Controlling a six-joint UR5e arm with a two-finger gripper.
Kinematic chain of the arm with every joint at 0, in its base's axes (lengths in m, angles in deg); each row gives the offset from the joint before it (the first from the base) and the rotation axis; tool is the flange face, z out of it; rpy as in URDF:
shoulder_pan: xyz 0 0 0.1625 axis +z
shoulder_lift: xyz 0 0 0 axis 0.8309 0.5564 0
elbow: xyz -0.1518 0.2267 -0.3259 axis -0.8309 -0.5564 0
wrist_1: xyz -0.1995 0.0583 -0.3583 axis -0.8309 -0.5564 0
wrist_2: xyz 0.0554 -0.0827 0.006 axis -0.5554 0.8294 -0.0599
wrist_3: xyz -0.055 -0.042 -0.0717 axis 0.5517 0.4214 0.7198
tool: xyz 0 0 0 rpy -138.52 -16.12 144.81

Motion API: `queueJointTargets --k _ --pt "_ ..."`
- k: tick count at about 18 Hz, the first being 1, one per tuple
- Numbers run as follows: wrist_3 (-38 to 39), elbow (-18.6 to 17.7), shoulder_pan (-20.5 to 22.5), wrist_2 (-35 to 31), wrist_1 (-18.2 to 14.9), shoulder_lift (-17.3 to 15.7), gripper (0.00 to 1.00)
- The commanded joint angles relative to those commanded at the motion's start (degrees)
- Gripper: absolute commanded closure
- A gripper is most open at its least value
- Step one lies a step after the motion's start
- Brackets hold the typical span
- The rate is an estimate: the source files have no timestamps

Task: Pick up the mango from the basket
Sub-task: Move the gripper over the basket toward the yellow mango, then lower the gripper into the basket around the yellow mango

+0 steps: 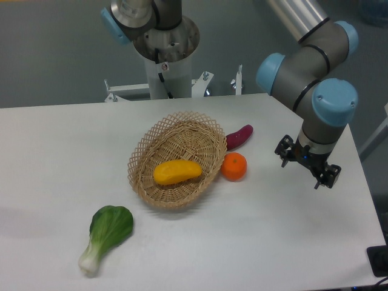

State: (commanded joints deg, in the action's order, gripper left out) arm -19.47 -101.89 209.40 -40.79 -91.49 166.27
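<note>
Smooth yellow-orange elongated mango (176,171) lying in oval tan wicker basket (151,142) on white bench (54,157), well apart from gripper (307,166), whose fingers are wide open

The robot arm (309,73) is made of fat, round, shiny grey metal tubes. Its joints have smooth, light blue round caps. One big silver tube goes up out of view. The base is a white post (165,73) with a grey ring on top and a thin black cable. The small black gripper (307,163) has dark, bumpy parts.
</note>
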Motion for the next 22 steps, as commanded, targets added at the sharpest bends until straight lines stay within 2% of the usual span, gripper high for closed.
queueJointTargets --k 4,12,17,22 --pt "0.8 -3.1 -4.0 1.3 0.5 -1.8 0.00" --pt "3.2 -9.1 -8.8 1.3 0.6 -4.9 0.00" --pt "7.9 -11.6 -13.2 1.2 0.8 -5.0 0.00" --pt "7.9 -16.7 -15.4 1.3 1.1 -7.6 0.00"
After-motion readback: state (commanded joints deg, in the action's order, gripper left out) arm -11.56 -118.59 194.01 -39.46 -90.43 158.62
